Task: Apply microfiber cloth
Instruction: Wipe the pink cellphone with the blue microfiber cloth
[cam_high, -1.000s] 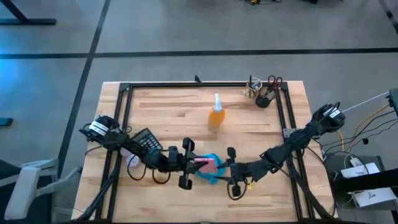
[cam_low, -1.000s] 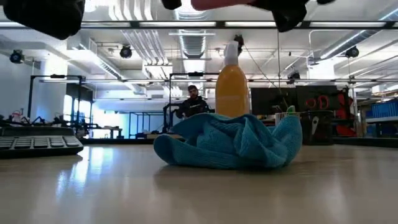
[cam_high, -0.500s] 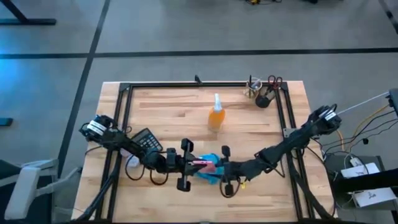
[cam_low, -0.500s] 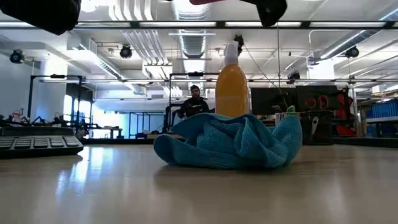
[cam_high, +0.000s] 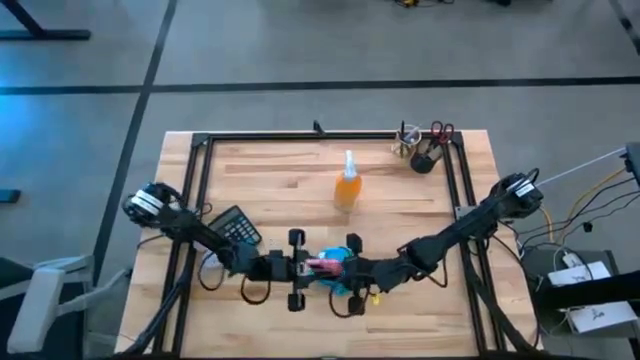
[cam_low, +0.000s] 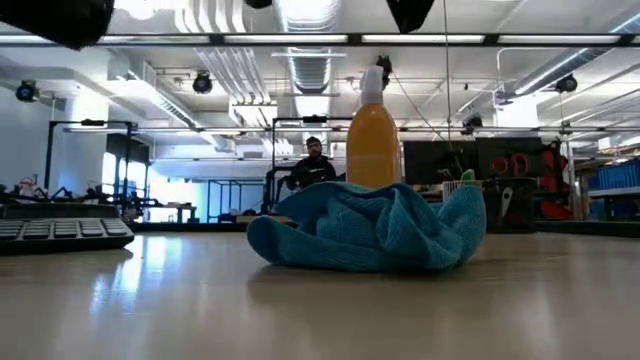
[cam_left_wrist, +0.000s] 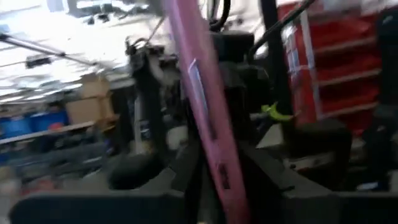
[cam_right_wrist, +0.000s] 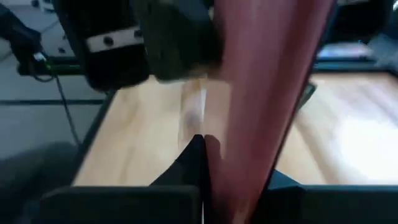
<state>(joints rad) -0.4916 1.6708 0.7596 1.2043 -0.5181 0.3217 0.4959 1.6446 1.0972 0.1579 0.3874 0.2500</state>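
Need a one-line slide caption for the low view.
Crumpled microfiber cloth on the table, orange spray bottle behind it, calculator far left.

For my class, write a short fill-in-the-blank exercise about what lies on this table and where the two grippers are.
1. The crumpled microfiber cloth lying on the wooden table is coloured ____.
2. In the low view, the orange ____ stands behind the cloth.
3. In the high view, the left gripper and the right gripper meet above the ____.
4. The thin flat object held between the two grippers is coloured ____.

Missing words: turquoise-blue; spray bottle; cloth; pink
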